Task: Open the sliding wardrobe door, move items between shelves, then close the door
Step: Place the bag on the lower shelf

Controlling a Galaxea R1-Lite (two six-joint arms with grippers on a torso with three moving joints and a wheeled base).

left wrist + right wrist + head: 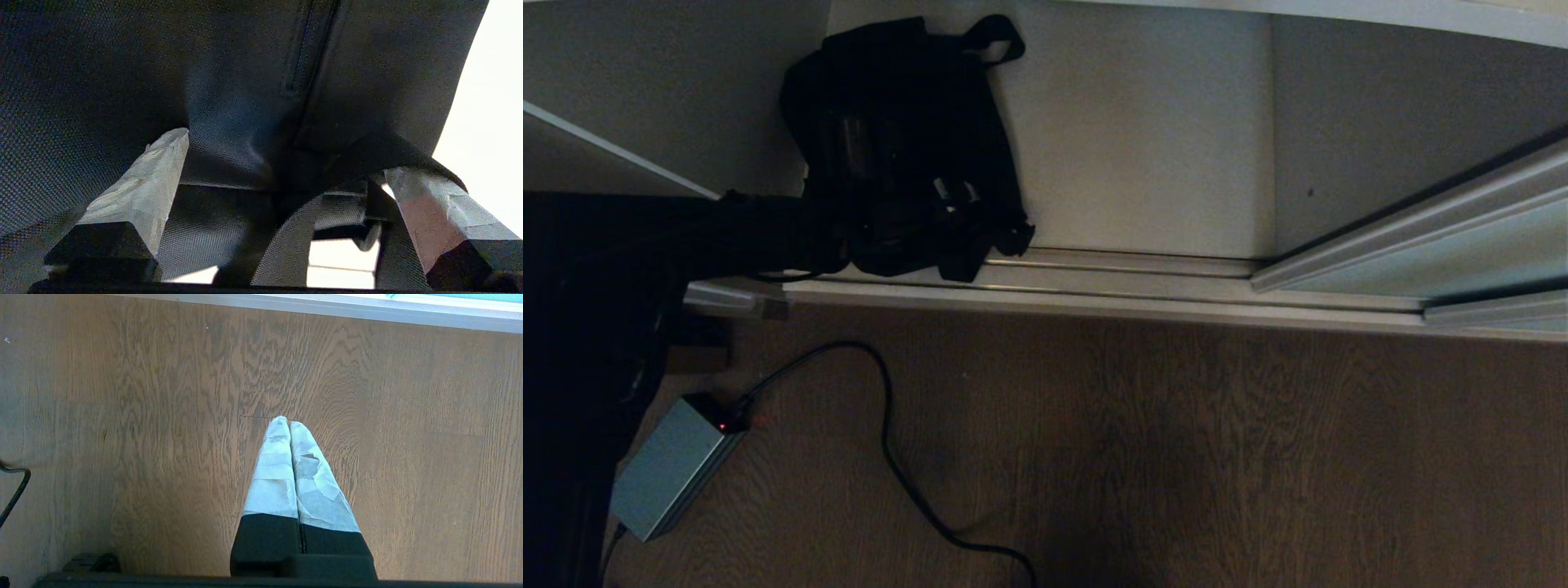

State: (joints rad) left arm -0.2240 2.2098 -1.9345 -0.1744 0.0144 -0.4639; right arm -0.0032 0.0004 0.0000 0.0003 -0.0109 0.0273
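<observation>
Floor [1176, 457] is sitting nearest, dark wood, with a grey box [666, 467] and its black cable [890, 457] trailing across it; right claw [289, 424] is hanging parked over that floor, fingers pressed together, holding nothing. Next out, the grooved track [1111, 286], then left claw [282, 163], standing wide with a fold of the black bag [907, 139] and a strap [286, 241] lying between the fingers, not clamped. Bag is slumping on the lowest white shelf [1143, 147], its front spilling onto the track. Sliding door [1445, 253] is standing pushed off to the right, well apart from the bag. Risks as I judge them: claw closing on the loose strap alone, so the floppy bag is swinging or slipping out on the lift; fabric snagging on the track lip; any strap left over the track jamming the door when closing.
</observation>
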